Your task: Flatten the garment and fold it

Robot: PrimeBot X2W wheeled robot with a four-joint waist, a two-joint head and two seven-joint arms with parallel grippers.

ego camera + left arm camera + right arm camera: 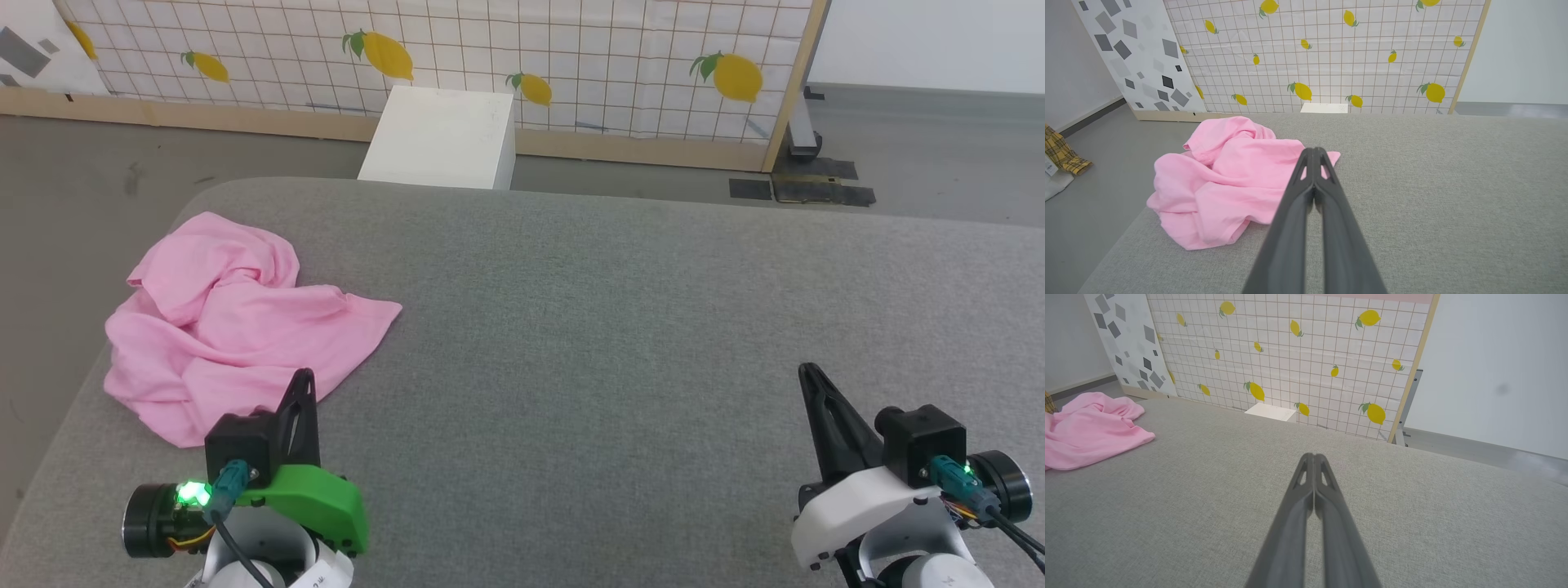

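The garment (233,322), light pink thin fabric, lies crumpled in a heap at the left end of the grey table (620,327); waistband, legs and label cannot be told apart in the folds. It also appears as a heap (1229,179) in the left wrist view and at the left edge (1090,428) of the right wrist view. My left gripper (304,377) is shut and empty, its tips just at the heap's near edge (1314,150). Far from the cloth, my right gripper (808,371) rests shut and empty at the lower right (1314,455).
A white box (445,135) stands on the floor behind the table's far edge. A lemon-print grid panel (457,49) in a wooden frame closes off the back. The table's left edge (73,408) runs close beside the heap. Yellow plaid cloth (1061,153) lies on the floor at left.
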